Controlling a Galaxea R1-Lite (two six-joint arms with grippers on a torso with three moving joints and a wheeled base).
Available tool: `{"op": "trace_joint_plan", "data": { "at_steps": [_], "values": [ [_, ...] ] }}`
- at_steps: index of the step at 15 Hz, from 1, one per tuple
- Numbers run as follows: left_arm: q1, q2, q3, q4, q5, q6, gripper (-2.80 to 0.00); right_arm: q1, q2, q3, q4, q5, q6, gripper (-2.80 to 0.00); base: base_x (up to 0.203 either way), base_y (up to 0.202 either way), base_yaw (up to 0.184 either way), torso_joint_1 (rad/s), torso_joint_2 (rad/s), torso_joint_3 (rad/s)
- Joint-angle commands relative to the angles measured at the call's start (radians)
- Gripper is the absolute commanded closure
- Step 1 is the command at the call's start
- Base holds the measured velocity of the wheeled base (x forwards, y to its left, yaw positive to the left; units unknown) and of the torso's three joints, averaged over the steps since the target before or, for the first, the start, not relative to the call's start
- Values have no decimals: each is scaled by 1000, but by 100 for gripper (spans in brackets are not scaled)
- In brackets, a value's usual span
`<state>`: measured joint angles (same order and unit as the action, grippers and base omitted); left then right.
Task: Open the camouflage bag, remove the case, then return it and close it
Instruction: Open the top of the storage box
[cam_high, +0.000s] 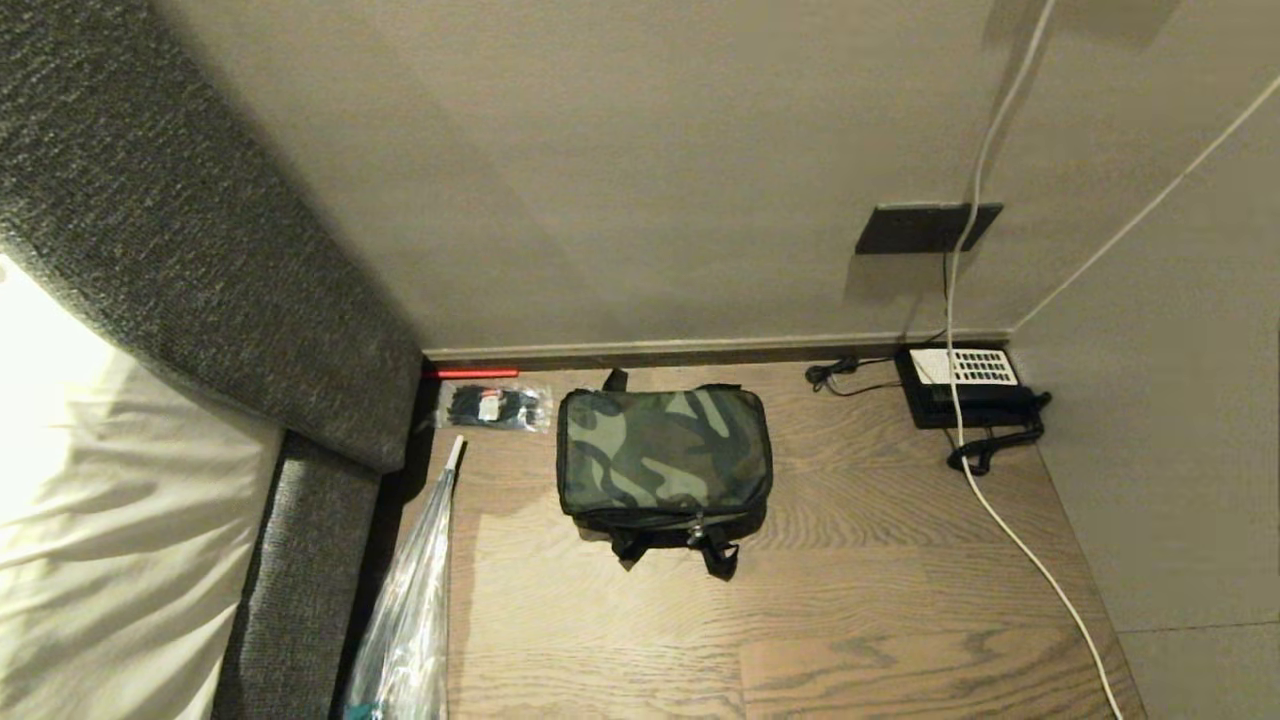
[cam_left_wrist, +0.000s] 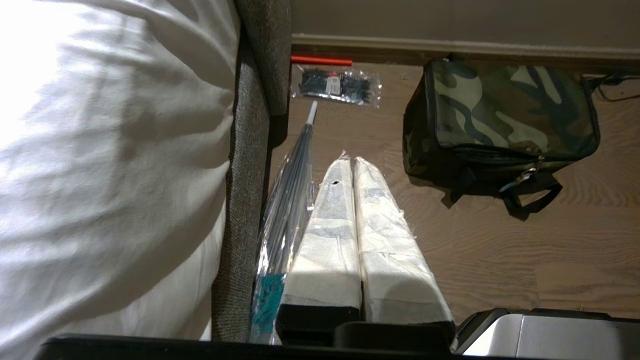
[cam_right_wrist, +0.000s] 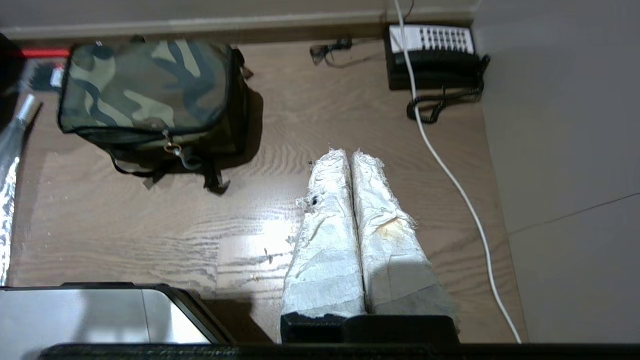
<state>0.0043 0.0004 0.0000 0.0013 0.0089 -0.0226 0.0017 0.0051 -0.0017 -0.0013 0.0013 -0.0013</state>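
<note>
Item: camouflage bag (cam_high: 663, 452), zipped shut, on the wooden floor (cam_high: 850, 600) near the wall, between a packet of cable ties (cam_high: 495, 406) and a telephone (cam_high: 968, 385). We hold our left gripper (cam_left_wrist: 352, 162) and right gripper (cam_right_wrist: 350, 155) above the floor, jaws pressed together, empty.

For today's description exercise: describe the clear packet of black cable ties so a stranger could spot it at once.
Start at the grey upholstered headboard on the left, where it meets the wall. On the wooden surface beside it, just left of the camouflage bag, lies the clear packet. Unlike the bag and the telephone, it is flat, see-through and small.
</note>
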Motion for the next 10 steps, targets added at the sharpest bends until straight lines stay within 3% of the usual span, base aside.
{"op": "trace_joint_plan", "data": {
  "at_steps": [1,10],
  "values": [
    [0,-2,3,0,0,0,0,0,-1,0,0,0,0,0,0,0,0,3,2,-193],
    [0,-2,3,-1,0,0,0,0,-1,0,0,0,0,0,0,0,0,3,4,-197]
  ]
}}
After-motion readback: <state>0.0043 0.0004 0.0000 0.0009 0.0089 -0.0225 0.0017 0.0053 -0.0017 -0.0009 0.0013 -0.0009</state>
